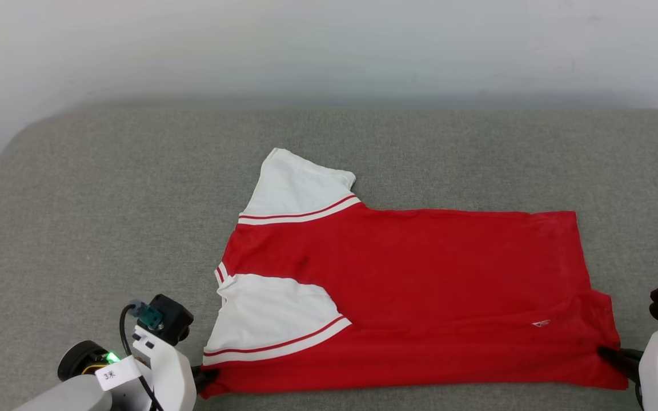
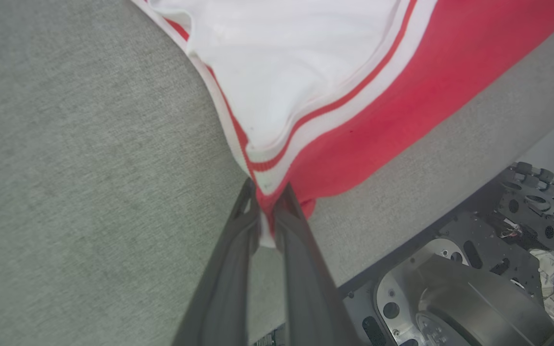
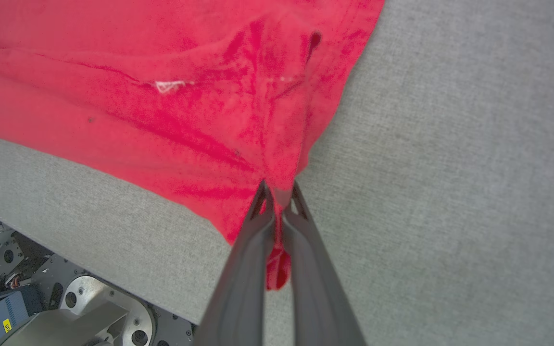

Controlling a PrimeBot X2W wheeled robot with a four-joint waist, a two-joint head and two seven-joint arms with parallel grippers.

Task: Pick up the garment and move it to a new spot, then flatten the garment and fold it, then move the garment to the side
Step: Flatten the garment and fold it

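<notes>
Each near corner of the bright red, white-sleeved soft T-shirt (image 1: 409, 268) was pinched tight, the left gripper (image 1: 206, 377) and the right gripper (image 1: 612, 355) both clamped on cloth, apparently to stretch it flat.

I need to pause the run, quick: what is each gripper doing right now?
Left gripper: shut on the garment, at its near corner below the white sleeve.
Right gripper: shut on the garment's red hem corner.
</notes>
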